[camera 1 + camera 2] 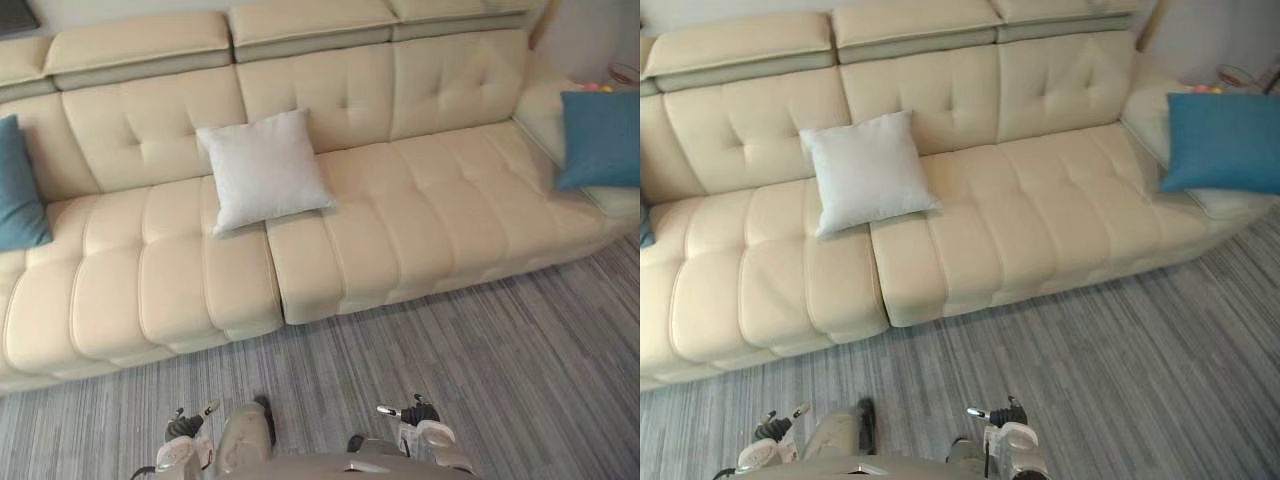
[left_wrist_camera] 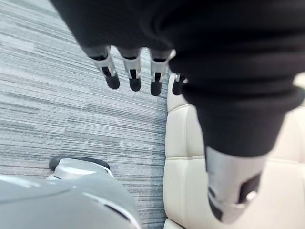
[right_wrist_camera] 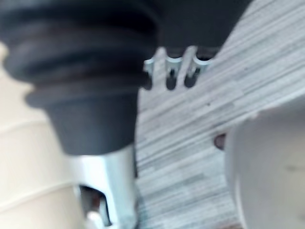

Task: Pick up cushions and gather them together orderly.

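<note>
A white cushion (image 1: 262,168) leans against the backrest near the middle of the cream sofa (image 1: 430,215). One blue cushion (image 1: 18,185) rests at the sofa's far left end. Another blue cushion (image 1: 1227,140) stands on the right arm end, on a pale pad. My left hand (image 2: 131,71) hangs over the carpet beside the sofa's front, fingers straight and holding nothing. My right hand (image 3: 171,71) also hangs with relaxed, straight fingers over the carpet, with nothing in it. Both hands are well short of all three cushions.
Grey striped carpet (image 1: 480,370) lies between me and the sofa's front edge (image 2: 183,138). A small round object with coloured bits (image 1: 622,76) sits behind the sofa's right end.
</note>
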